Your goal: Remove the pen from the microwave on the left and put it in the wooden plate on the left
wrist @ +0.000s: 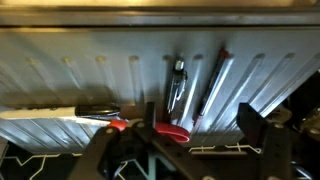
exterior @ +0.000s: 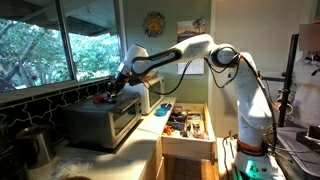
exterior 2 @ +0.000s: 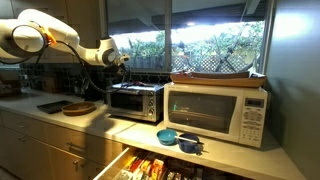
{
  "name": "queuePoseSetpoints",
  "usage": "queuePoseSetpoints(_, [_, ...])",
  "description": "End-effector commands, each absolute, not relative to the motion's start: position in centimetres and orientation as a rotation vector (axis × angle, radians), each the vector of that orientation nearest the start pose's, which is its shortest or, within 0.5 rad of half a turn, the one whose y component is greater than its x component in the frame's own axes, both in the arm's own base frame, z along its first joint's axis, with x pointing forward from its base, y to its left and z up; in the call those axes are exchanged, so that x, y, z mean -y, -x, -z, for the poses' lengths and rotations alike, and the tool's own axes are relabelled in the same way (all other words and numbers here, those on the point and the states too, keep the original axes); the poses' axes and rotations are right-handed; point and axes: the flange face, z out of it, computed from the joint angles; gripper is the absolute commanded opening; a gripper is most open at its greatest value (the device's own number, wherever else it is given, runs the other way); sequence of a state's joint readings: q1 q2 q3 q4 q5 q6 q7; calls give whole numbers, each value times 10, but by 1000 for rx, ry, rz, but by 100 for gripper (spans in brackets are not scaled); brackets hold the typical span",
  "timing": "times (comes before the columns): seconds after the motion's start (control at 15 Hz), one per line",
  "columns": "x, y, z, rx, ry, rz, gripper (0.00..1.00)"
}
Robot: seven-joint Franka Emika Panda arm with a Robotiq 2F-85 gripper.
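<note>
The silver-steel microwave [exterior: 103,122] stands on the counter and also shows in an exterior view [exterior 2: 135,101]. My gripper [exterior: 121,84] hovers just above its top [exterior 2: 118,60]. In the wrist view the pen [wrist: 177,88], a thin dark stick, lies on the ribbed steel top [wrist: 90,75], just beyond my open, empty fingers [wrist: 200,125]. A longer silver stick with red ends [wrist: 212,88] lies beside it. A flat red thing [wrist: 170,131] lies near the left finger. The wooden plate [exterior 2: 78,107] sits on the counter beside the microwave.
A cream-white microwave [exterior 2: 218,112] stands further along the counter, with a tray on top. Two blue bowls [exterior 2: 178,139] sit in front of it. A drawer full of utensils [exterior: 187,125] is open below. Windows run behind the counter.
</note>
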State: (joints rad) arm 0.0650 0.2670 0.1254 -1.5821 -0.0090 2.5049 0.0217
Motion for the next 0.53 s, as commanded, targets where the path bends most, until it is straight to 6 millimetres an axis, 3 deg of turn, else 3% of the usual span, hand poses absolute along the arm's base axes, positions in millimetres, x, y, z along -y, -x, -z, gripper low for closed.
queuePoseSetpoints(0.0, [-117, -689, -555, 179, 2872, 1030, 74])
queuePoseSetpoints(0.07, [-115, -691, -552, 169, 2870, 1026, 73])
queuePoseSetpoints(0.13, [-114, -691, -551, 161, 2875, 1022, 64])
queuePoseSetpoints(0.2, [-112, -691, -549, 147, 2881, 1011, 66])
queuePoseSetpoints(0.47, [-108, -692, -544, 120, 2883, 982, 56])
